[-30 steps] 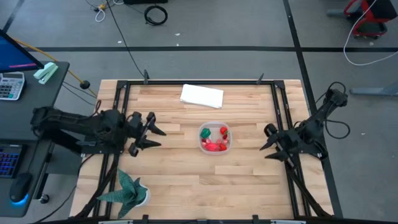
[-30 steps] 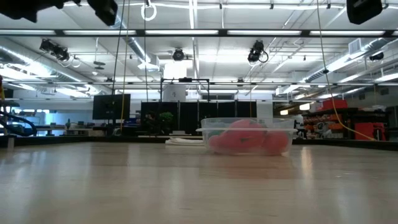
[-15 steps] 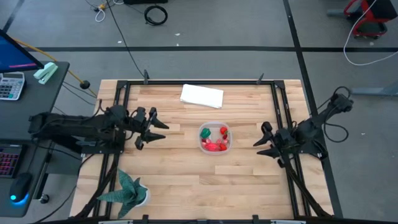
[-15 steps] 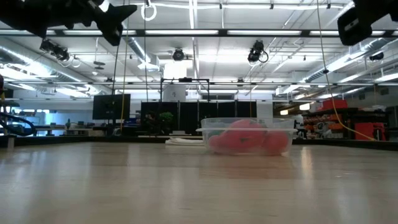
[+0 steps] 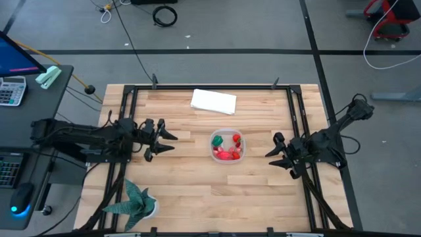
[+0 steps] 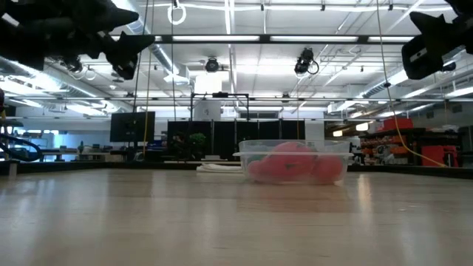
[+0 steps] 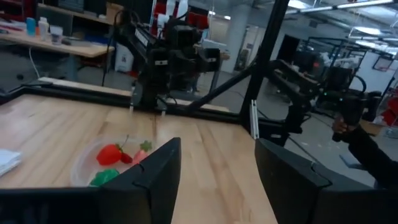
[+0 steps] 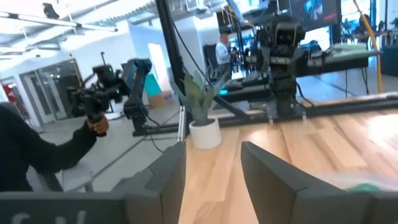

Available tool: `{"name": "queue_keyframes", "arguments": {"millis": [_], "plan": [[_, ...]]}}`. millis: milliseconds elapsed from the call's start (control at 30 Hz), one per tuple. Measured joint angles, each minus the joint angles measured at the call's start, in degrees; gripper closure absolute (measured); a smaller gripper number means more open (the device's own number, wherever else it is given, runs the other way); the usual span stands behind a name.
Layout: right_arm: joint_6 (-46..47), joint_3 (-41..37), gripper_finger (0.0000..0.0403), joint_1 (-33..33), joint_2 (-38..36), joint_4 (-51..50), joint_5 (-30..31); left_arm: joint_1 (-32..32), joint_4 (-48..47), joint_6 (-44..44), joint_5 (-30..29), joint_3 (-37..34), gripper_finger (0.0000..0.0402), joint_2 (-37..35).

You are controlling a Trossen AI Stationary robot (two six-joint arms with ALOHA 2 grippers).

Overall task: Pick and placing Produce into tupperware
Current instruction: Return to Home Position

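The wooden table (image 5: 197,184) carries the tupperware (image 5: 227,131) near its middle. The left gripper (image 5: 168,142) hangs left of the tupperware, the right gripper (image 5: 271,147) right of it, both with fingers spread and empty. The produce (image 5: 227,155) lies inside the tupperware

White folded cloth (image 5: 213,101) and spiky potted plant (image 5: 136,197) on table (image 5: 184,181)

All the produce (image 5: 227,155) lies in my tupperware (image 6: 251,151).
Clear, squarish, upright at mid-desk (image 5: 184,184), it holds red and pink pieces (image 5: 229,156) heaped together, with a green piece (image 5: 218,140) and a small red one (image 5: 236,139) beside them.
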Motion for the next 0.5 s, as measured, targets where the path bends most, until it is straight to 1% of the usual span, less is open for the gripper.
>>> {"name": "queue_keyframes", "arguments": {"millis": [67, 233, 400, 500], "plan": [[-0.22, 0.08, 0.0241, 0.00, -0.06, 0.14, -0.03, 0.00, 1.78, -0.17, -0.20, -1.11, 0.0193, -0.03], [0.30, 0.10, 0.0241, 0.00, -0.02, -0.32, -0.01, 0.00, 1.82, -1.75, -0.23, -3.37, 0.0197, -0.02], [0.52, 0.10, 0.0241, 0.00, -0.02, -2.33, -0.01, -0.57, 6.52, -1.17, -0.25, -5.78, 0.0194, -0.02], [0.53, 0.10, 0.0241, 0.00, -0.01, -2.95, 0.01, -0.63, 5.83, -1.16, -0.23, -6.24, 0.0193, 0.00]]}}
